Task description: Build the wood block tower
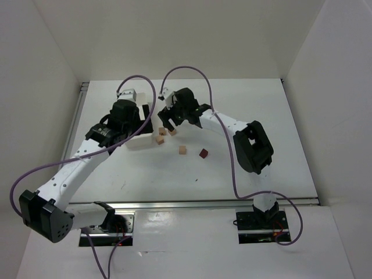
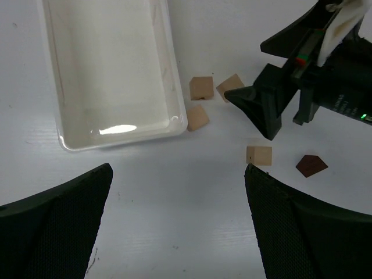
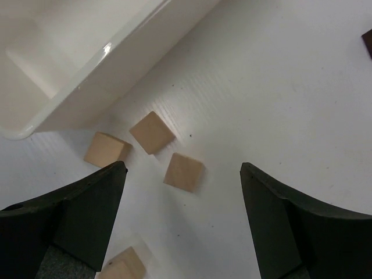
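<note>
Top external view: the left arm reaches in from the near left and the right arm from the near right, and their heads meet over the middle of the table [image 1: 250,110]. Below them lie four tan blocks [image 1: 163,131] and one maroon block [image 1: 203,153], each flat on the table and none stacked. Three tan ones cluster just beside a corner of the tray [image 2: 116,136]. The fourth lies a little nearer the bases, with the maroon one near it on the right. The right gripper [image 1: 169,124] hangs over the cluster, its jaws apart. In the right wrist view its two fingers [image 3: 75,215] frame bare table and three tan blocks without gripping any. A fourth tan block shows at the bottom edge, just beside one finger; whether it touches cannot be told. The left gripper [image 2: 177,171] hangs over the table near the tray's short end, its jaws spread wide with nothing between them. In its view one finger of the right gripper points down close to one block of the cluster.
</note>
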